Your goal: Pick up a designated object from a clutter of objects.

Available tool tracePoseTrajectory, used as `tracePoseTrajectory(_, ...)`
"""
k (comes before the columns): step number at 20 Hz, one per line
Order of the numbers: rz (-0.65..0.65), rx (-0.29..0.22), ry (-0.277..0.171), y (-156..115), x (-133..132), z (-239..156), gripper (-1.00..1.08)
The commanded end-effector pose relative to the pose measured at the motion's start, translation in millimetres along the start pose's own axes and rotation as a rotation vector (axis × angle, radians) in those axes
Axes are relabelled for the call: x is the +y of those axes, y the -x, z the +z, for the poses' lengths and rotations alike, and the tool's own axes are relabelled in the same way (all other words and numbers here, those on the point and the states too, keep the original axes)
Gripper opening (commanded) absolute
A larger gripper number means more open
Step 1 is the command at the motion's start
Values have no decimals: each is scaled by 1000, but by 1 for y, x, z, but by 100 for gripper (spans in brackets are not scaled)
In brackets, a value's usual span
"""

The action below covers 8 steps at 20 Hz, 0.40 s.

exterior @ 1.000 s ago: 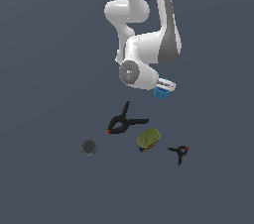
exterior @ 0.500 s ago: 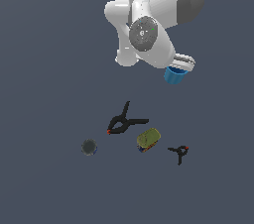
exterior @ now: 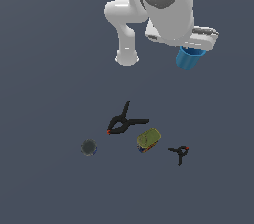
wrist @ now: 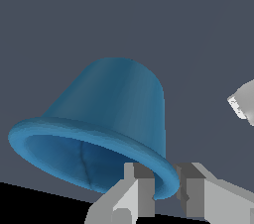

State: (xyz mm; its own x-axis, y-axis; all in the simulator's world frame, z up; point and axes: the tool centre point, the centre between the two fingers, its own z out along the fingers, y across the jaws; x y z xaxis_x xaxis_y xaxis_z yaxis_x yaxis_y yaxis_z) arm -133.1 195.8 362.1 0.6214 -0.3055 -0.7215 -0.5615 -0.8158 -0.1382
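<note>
The bright blue cup (exterior: 188, 59) hangs from my gripper (exterior: 194, 49) high above the floor, at the exterior view's upper right. In the wrist view my gripper (wrist: 166, 183) is shut on the rim of the blue cup (wrist: 109, 114), one finger inside and one outside the wall. The rest of the clutter lies far below: a large black clamp (exterior: 124, 121), an olive-green can (exterior: 148, 139) on its side, a small black clamp (exterior: 179, 153) and a dark grey round thing (exterior: 89, 146).
The white arm (exterior: 158, 5) fills the top of the exterior view, its base (exterior: 127, 59) standing behind the clutter. The floor is plain dark grey.
The arm has lifted the blue cup further up and towards the exterior view's right. The wrist has turned. The items on the floor have not moved.
</note>
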Motion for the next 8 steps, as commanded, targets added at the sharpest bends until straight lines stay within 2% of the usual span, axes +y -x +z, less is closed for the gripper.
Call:
tracePoseTrajectory(1, 0, 0, -2, 10, -6, -9, -100)
tracePoseTrajectory(8, 0, -1, -3, 18, -12, -17, -100)
